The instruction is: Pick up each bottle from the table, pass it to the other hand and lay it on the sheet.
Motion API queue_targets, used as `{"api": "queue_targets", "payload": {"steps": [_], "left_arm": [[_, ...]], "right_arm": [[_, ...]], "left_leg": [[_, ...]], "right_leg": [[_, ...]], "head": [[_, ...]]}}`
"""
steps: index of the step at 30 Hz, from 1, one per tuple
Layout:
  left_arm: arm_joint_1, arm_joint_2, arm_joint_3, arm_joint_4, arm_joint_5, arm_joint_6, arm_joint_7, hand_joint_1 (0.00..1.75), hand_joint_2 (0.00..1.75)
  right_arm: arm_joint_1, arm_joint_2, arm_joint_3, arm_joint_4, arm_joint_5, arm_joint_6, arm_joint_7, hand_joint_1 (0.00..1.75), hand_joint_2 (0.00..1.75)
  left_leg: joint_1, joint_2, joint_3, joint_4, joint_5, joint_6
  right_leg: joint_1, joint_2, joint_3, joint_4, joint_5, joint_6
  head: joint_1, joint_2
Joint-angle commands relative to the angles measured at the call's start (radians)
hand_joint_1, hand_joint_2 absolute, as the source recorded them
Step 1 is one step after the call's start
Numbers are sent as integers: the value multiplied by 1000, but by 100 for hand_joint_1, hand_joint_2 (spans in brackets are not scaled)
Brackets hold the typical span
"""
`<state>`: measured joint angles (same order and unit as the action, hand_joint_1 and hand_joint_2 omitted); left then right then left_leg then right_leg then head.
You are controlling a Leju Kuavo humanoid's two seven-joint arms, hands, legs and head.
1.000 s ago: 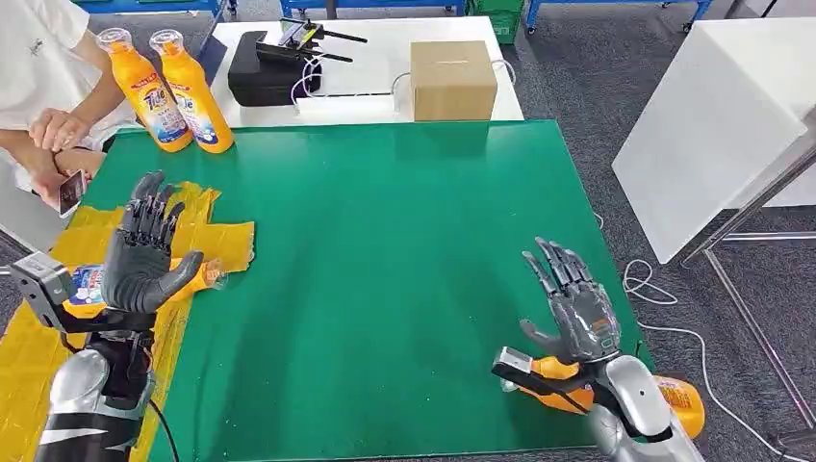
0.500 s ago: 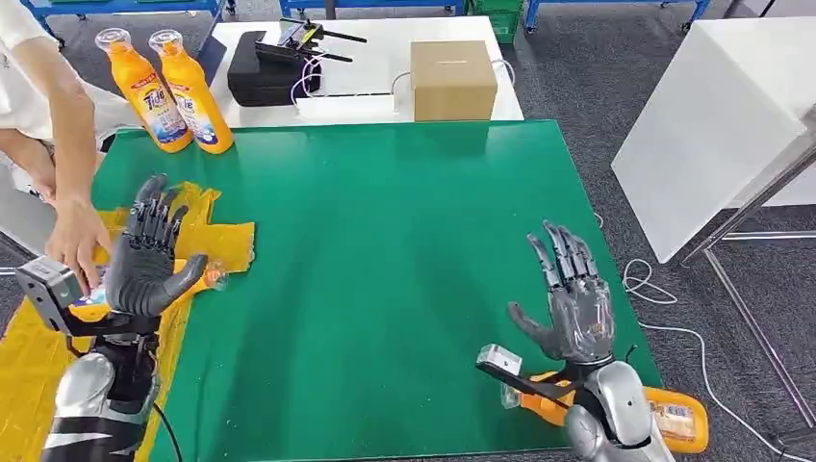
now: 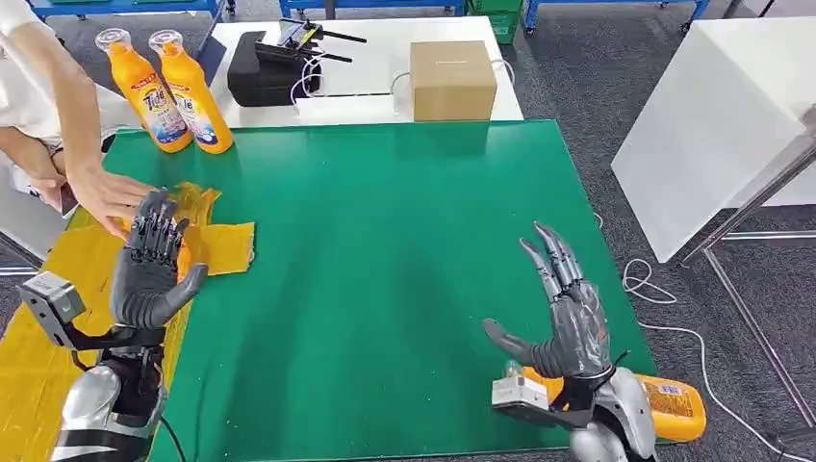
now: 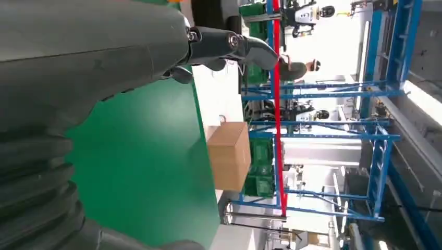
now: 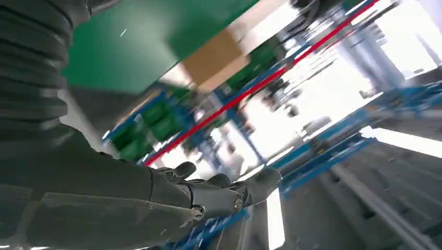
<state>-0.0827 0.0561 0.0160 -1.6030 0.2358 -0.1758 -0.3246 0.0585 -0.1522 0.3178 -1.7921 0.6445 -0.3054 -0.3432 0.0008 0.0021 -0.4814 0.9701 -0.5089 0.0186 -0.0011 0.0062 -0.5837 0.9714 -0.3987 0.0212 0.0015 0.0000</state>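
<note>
Both hands empty, fingers spread wide: left hand hangs palm-out over the yellow sheet at my 9 o'clock, right hand is raised over the green mat near its 4 o'clock corner. Next bottle lies on its side right under my right wrist, at the mat's near right edge, half hidden by the forearm. Two more bottles stand upright, touching, at the mat's 11 o'clock corner. Risks as I see them: the lying bottle sits so close to the edge that a clumsy downward reach could nudge it off the table, and it's round, so it'll likely roll if I touch one side first. I also can't see its cap end well, so grasp orientation is a guess. Bigger concern on the left: a person's hand is on the sheet just beyond my left fingertips, nearly touching. Any left arm move toward the handover could clip it. The sheet looks crumpled at its 1 o'clock corner, so a bottle laid there may not settle flat.
</note>
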Motion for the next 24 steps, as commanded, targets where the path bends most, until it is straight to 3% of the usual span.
{"api": "queue_targets", "payload": {"steps": [1, 6, 9, 14, 20, 24], "left_arm": [[-11, 11, 31, 53, 6, -8, -10, 0, 175], [-43, 25, 27, 89, 11, -9, -17, 0, 175], [-70, 28, 24, 109, 15, -7, -17, 0, 175], [-67, 32, 21, 108, 15, -9, -15, 0, 175], [-111, 29, 6, 132, 14, -15, -9, 0, 175], [-135, 29, -3, 148, 16, -16, -9, 0, 175]], "right_arm": [[20, -83, 30, -92, -171, 158, -63, 0, 175], [90, -125, -24, -113, -246, 304, -132, 0, 175], [131, -158, -55, -129, -231, 333, -155, 0, 175], [154, -174, -89, -136, -196, 336, -134, 0, 175], [257, -320, -154, -133, -130, 368, -108, 0, 175], [307, -369, -162, -146, -61, 346, -90, 0, 175]], "left_leg": [[1, 0, 3, -1, -1, -1], [1, -3, 3, -1, 0, -1], [0, -4, 2, -1, 0, -1], [0, -2, 1, -1, 0, 0], [0, -5, 1, 0, 0, 0], [-1, -5, 2, 0, -1, 0]], "right_leg": [[1, -1, 3, -1, -1, 0], [1, -4, 4, -2, -1, 0], [1, -4, 3, -1, -1, 0], [0, -2, 2, -1, -1, 0], [0, -5, 2, -1, -1, 1], [0, -5, 3, -1, -2, 1]], "head": [[0, 0], [0, 0], [0, 0], [0, 0], [0, 0], [0, 0]]}}
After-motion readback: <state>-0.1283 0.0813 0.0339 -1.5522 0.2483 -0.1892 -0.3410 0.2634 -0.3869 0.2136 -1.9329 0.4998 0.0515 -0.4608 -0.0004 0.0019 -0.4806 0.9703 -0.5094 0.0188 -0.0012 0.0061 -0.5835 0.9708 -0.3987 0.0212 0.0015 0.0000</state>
